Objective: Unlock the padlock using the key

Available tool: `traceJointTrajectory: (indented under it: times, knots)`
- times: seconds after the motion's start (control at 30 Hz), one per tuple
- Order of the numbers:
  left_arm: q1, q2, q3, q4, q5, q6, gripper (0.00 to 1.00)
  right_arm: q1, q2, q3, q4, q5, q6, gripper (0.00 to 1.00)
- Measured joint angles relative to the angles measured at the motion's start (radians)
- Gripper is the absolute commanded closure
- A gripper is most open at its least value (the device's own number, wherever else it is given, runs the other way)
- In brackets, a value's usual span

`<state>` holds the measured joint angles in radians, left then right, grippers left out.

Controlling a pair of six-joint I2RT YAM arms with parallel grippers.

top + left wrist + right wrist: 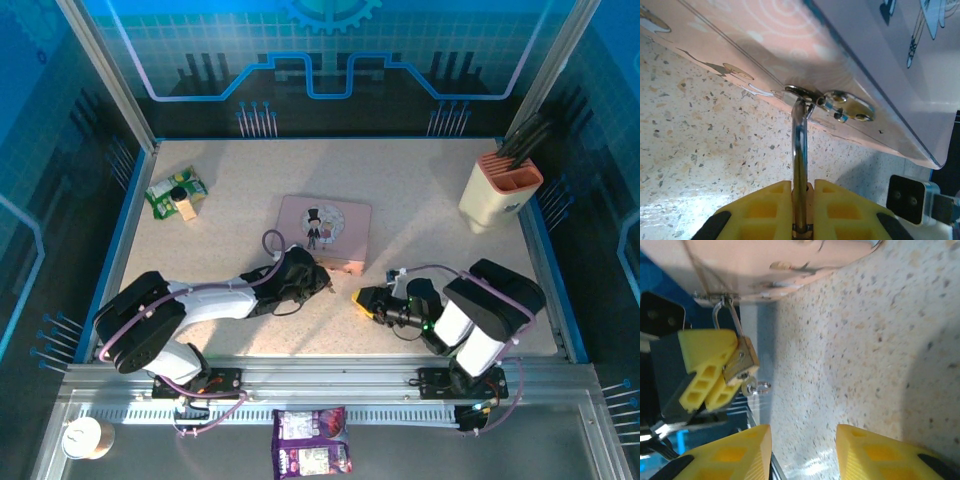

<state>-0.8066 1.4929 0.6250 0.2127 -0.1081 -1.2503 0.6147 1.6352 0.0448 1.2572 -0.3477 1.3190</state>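
Speckled beige worktop [240, 180]. Pink tin [323, 228] lies flat near the centre, green snack packet [176, 193] back-left, beige holder [497, 195] with dark utensils back-right. All well apart.

table [440, 215]: beige, dark-speckled terrazzo pattern. tin [322, 230], centre of top view: pink, with a black-and-white cartoon couple print on the lid. padlock [742, 362], left of right wrist view: brass-gold body, silver shackle. left gripper [734, 369]: yellow fingers, black mount. right gripper [802, 450], bottom edge: yellow fingers too. left arm [215, 300] and right arm [480, 325]: white with black joints. upper-left packet [175, 192]: green. upper-right holder [497, 190]: cream, salmon top. bottom-centre snack bag [312, 445]: purple. backdrop [400, 40]: blue, grid and gear line pattern.
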Motion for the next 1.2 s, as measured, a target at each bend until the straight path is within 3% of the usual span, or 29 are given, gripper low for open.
traceJointTrajectory:
  times: [0.1, 0.2, 0.3, 0.4, 0.57, 0.7, 0.9, 1.2]
  knots:
    - [0.002, 0.0, 0.008, -0.021, 0.0, -0.001, 0.93, 0.065, -0.223, 0.038, -0.283, 0.063, -0.108, 0.58]
    - [0.004, -0.003, 0.008, -0.029, 0.0, -0.005, 0.92, 0.195, -0.515, 0.152, -0.642, 0.238, -0.304, 0.56]
    - [0.005, -0.005, 0.009, -0.031, 0.001, -0.011, 0.92, 0.277, -0.717, 0.196, -0.762, 0.378, -0.53, 0.56]
    - [0.005, -0.006, 0.01, -0.036, 0.001, -0.027, 0.88, 0.284, -0.8, 0.155, -0.795, 0.474, -0.709, 0.57]
    - [0.004, -0.006, 0.027, -0.059, 0.004, -0.058, 0.91, 0.41, -0.747, 0.122, -0.834, 0.59, -0.97, 0.57]
    - [0.002, -0.006, 0.039, -0.081, 0.008, -0.067, 0.92, 0.52, -0.633, 0.121, -0.763, 0.682, -1.144, 0.6]
    - [-0.021, -0.01, 0.042, -0.096, 0.008, -0.087, 0.92, 0.564, -0.44, 0.126, -0.626, 0.818, -1.292, 0.66]
    - [-0.034, -0.01, 0.042, -0.097, 0.007, -0.087, 0.93, 0.588, -0.195, 0.168, -0.372, 0.921, -1.403, 0.76]
